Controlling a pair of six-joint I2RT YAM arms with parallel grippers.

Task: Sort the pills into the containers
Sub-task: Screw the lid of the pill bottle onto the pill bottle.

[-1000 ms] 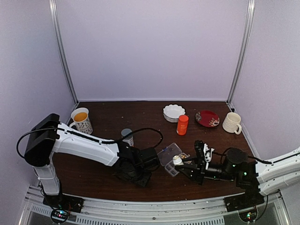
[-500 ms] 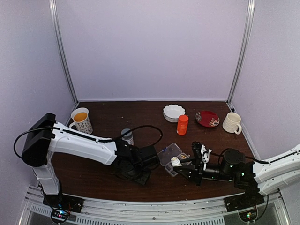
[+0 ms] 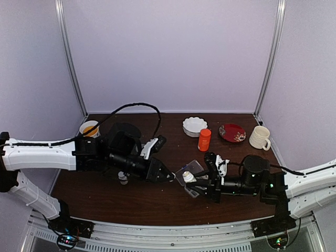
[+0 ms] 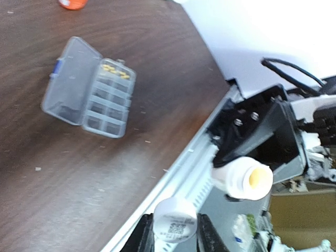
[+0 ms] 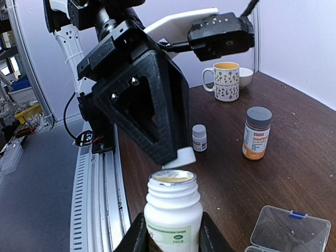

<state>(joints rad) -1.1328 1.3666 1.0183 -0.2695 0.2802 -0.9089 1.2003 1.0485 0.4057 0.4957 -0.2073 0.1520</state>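
Right claw (image 5: 173, 223) clenches an uncapped white bottle (image 5: 173, 207) near the open pill box (image 4: 89, 102) on the worktop (image 4: 52, 173); left claw (image 4: 176, 235) grips the cap (image 4: 176, 223). A few pills (image 4: 114, 68) sit in one end cell — pouring well likely means a slow tilt, mouth low over a single cell.

Right gripper (image 3: 193, 182) clamps a small white plastic bottle (image 3: 187, 178) at near edge of flat clear plastic pill box (image 3: 194, 167). Left gripper (image 3: 169, 177) just beside bottle. Orange cylindrical bottle (image 3: 204, 139) upright behind box.
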